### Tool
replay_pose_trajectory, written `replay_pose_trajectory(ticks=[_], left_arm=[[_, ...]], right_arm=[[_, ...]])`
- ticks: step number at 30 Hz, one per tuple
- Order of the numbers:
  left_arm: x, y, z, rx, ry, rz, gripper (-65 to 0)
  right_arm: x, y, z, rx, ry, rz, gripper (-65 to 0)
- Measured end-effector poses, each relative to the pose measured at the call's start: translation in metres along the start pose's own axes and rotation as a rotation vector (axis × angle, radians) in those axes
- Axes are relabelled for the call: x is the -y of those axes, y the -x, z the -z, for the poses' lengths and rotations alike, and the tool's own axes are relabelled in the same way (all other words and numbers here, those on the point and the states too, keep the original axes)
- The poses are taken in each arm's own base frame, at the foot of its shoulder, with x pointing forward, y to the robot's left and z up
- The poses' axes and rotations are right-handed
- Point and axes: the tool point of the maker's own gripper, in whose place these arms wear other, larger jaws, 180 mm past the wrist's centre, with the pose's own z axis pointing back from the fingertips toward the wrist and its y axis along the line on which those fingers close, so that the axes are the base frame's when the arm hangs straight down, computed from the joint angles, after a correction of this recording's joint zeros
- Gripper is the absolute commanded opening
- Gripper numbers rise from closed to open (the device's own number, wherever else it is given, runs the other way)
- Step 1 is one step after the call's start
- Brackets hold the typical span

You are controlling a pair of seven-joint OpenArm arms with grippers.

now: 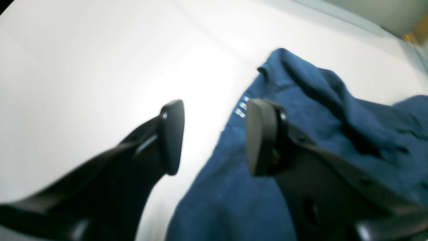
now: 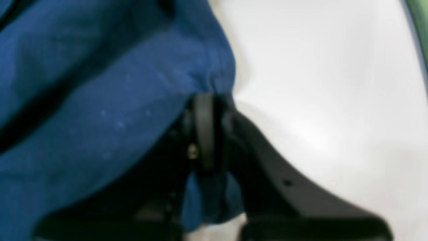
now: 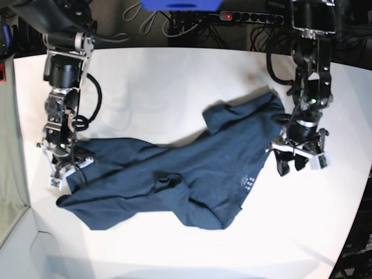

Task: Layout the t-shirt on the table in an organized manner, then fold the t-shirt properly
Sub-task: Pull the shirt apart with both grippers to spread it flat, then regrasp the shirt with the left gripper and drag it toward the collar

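The dark blue t-shirt (image 3: 174,174) lies spread but crumpled on the white counter (image 3: 174,81). It stretches in a long slanted band between the two arms, with bumps and folds in the middle.

The right gripper (image 2: 209,100) is pinched shut on the edge of the t-shirt. In the right wrist view a bit of blue cloth sticks out between its closed jaws, and the rest of the shirt hangs off to one side of it. Bare counter is on its other side. It probably holds this edge so it can pull the cloth flat.

The left gripper (image 1: 214,137) is open. Nothing is between its jaws. One jaw is over bare counter and the other is over the blue cloth, so the shirt's edge runs right under the gap. Small light marks (image 1: 241,108) on the cloth sit just past its tip. It looks lined up to grab this edge.

The shirt is not flat yet, so the laying-out step is not done. I think both ends need to be held and pulled apart to smooth the wrinkles before any folding starts.
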Motion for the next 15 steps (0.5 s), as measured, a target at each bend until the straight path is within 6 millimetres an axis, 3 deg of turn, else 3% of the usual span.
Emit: replay_pose_trajectory(ticks=[4,8,12,15], left_arm=[[-0.006,0.004,0.01,-0.016,-0.016,-0.009,-36.2],[-0.01,0.005,0.027,-0.03,-0.038,-0.03,-36.2],[0.016,0.014,0.049,-0.06,-0.006,-0.067,-36.2],[0.052,0.02,0.066,-0.089,0.051,-0.064,-36.0]], right_arm=[[0.017,0.02,-0.015,-0.006,0.018,-0.031,-65.0],[0.045,0.043,-0.044,-0.051,0.066,-0.093,-65.0],[0.065,0.063,-0.075,-0.071,0.099,-0.15,-65.0],[0.064,0.062,-0.084,-0.057,0.098,-0.164,-65.0]])
